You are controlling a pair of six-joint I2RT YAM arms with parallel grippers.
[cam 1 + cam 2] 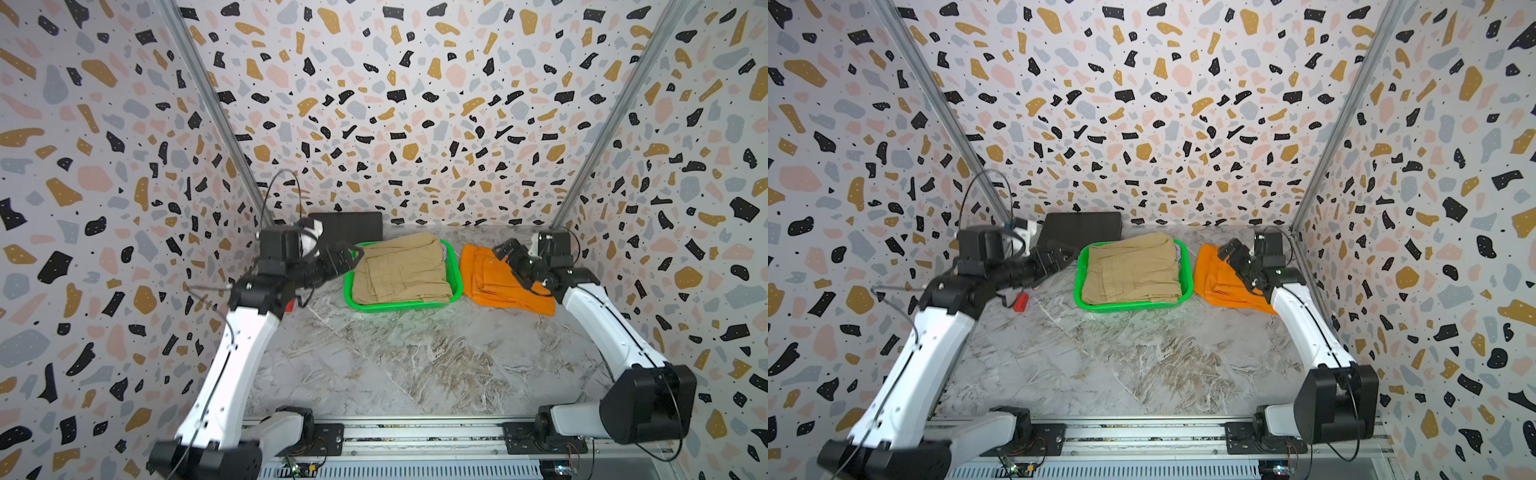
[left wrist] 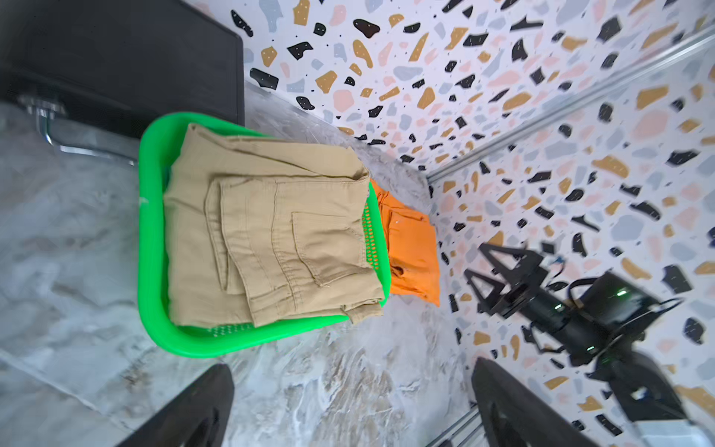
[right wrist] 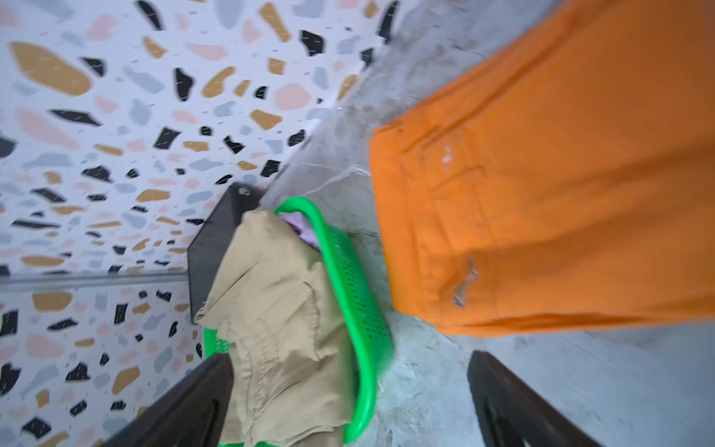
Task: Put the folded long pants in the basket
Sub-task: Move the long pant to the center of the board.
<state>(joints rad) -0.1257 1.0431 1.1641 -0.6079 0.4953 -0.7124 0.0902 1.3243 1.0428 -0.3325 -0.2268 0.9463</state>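
Grey marble tabletop [image 1: 395,365] carrying all. Bright green perforated plastic basket [image 1: 399,306] sitting between left jaws and right jaws, holding folded khaki tan trousers [image 1: 403,270], corner overhanging rim. Folded bright orange trousers [image 1: 486,286] lying outside basket, near right jaws. Both jaws gaping, empty. Risk: top-layer pinch unfolding orange stack. Right wrist view showing lilac cloth [image 3: 294,224] beneath khaki, hidden in left wrist view.

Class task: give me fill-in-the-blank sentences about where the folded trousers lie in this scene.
The folded khaki tan cloth trousers lie on top in the bright ____ perforated plastic basket.
The folded ____ cloth trousers lie on the marbled table, outside the basket.
The flat black box stands ____ the basket.
The left gripper and right gripper are both ____, holding nothing.
Missing words: green; orange; behind; open.
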